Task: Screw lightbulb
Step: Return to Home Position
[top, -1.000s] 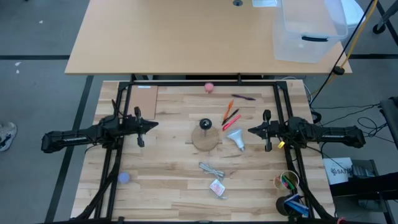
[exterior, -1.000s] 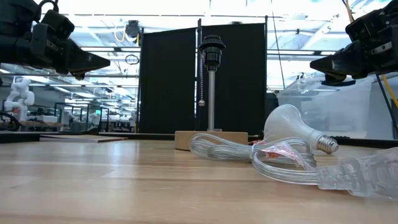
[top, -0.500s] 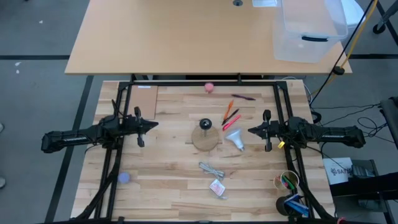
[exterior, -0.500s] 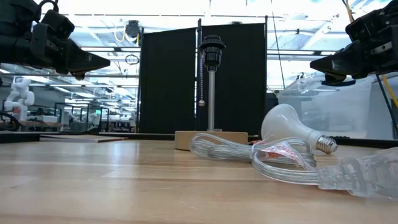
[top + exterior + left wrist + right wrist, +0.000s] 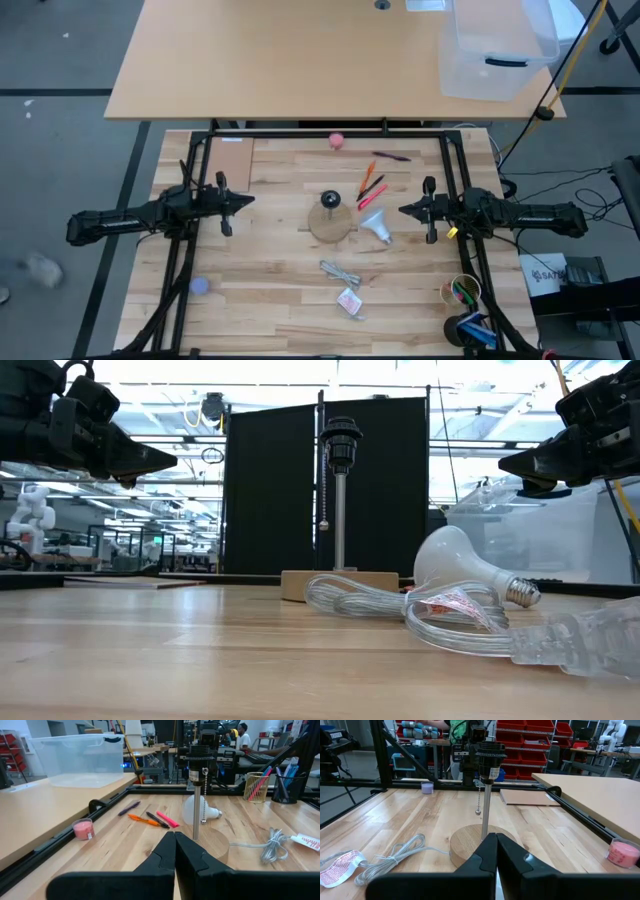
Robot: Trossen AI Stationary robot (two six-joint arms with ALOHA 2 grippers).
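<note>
The white lightbulb (image 5: pixel 375 224) lies on its side on the wooden table, just right of the round wooden disc (image 5: pixel 332 222). Its silvery screw base (image 5: pixel 520 593) points away from the disc. The black socket (image 5: pixel 340 438) stands upright on a thin post on the disc. My left gripper (image 5: pixel 250 199) hovers shut at the table's left, pointing level at the disc. At the table's right my right gripper (image 5: pixel 402 210) hovers shut, pointing level at the bulb. Neither touches anything. In the left wrist view the lightbulb (image 5: pixel 200 810) shows behind the post.
A clear coiled cord (image 5: pixel 340 271) and a tagged packet (image 5: pixel 348 301) lie near the front. Pens (image 5: pixel 372 185) and a pink candle (image 5: pixel 337 140) lie toward the far edge. A purple piece (image 5: pixel 200 286) sits front left and pen cups (image 5: pixel 462 292) front right.
The lightbulb has rolled a little toward the wooden disc, still lying on its side. Both grippers have kept still and shut.
</note>
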